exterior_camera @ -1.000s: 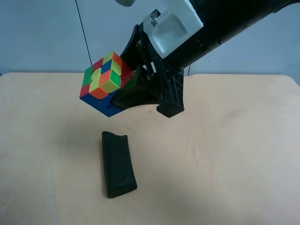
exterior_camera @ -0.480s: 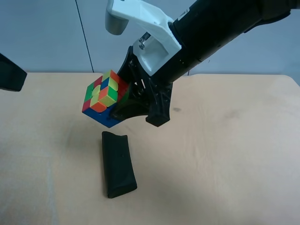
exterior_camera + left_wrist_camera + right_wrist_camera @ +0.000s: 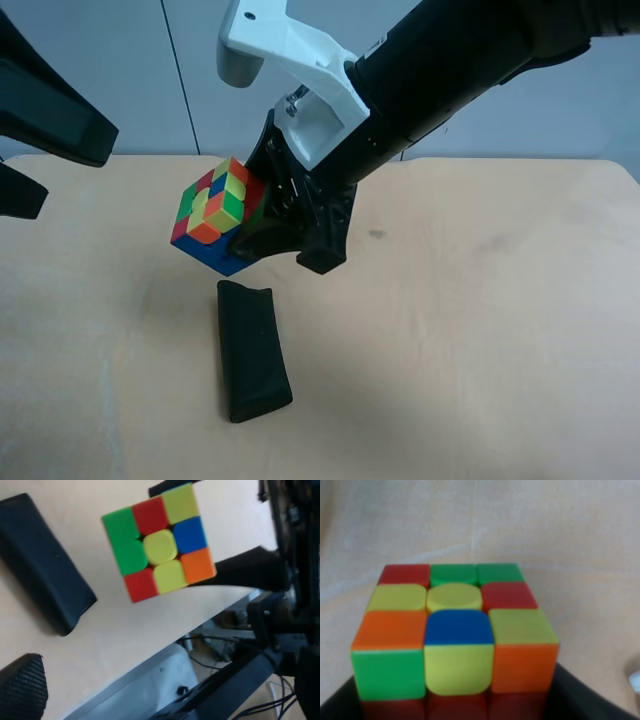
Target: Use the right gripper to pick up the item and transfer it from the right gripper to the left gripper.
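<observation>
The pale wooden table (image 3: 500,350) fills the lower part of the room. Over it reaches the thick black right arm (image 3: 450,60) with its white bracket (image 3: 290,50), slanting down from the exterior high view's upper right. A black pouch (image 3: 252,350) lies flat on the tabletop beneath it, touching nothing else.

The right gripper (image 3: 255,200) is clenched on the puzzle cube (image 3: 215,212) and holds it in the air, clear of the table and roughly above the pouch's far end. At the exterior high view's left edge the left gripper (image 3: 32,162) shows as two black wedges spread wide, with nothing between them.

What matters for the handover is that the cube lies sideways from that spread claw, somewhat lower than it and apart from it, with open air in between. The right gripper's fingers sit on the cube's far side, above and below. From the left wrist view, the face turned toward the left gripper, the one with the yellow centre square (image 3: 160,547), looks unobstructed. A cube has no long axis, so I'd judge the left claw needs only to come across and down and close on two free faces, staying off the right fingers.
</observation>
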`<state>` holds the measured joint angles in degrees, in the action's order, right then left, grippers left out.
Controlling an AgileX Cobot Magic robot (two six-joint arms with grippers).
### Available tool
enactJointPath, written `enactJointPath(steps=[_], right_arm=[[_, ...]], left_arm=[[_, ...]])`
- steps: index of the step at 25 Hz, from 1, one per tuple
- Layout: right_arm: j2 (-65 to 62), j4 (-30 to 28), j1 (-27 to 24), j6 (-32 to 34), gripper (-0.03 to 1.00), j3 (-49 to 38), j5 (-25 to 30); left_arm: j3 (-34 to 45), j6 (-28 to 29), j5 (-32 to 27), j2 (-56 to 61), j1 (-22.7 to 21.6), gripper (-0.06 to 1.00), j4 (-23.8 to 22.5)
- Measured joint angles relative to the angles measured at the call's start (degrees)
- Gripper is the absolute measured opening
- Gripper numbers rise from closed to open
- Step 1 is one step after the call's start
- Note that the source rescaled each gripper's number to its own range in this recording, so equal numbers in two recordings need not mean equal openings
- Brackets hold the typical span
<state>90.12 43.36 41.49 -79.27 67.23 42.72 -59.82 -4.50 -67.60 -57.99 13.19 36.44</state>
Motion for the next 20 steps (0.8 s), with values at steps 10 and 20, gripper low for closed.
enactJointPath(steps=[10,20], right_arm=[[0.39,0.2,0.0,0.0,0.01,0.0,-0.76],[0.39,0.62,0.0,0.0,0.01,0.0,-1.39]], left_arm=[[0.0,3.94,4.15,-4.37,0.0,1.0,0.83],[0.0,4.8,7.88,-9.51,4.01,1.0,0.88]])
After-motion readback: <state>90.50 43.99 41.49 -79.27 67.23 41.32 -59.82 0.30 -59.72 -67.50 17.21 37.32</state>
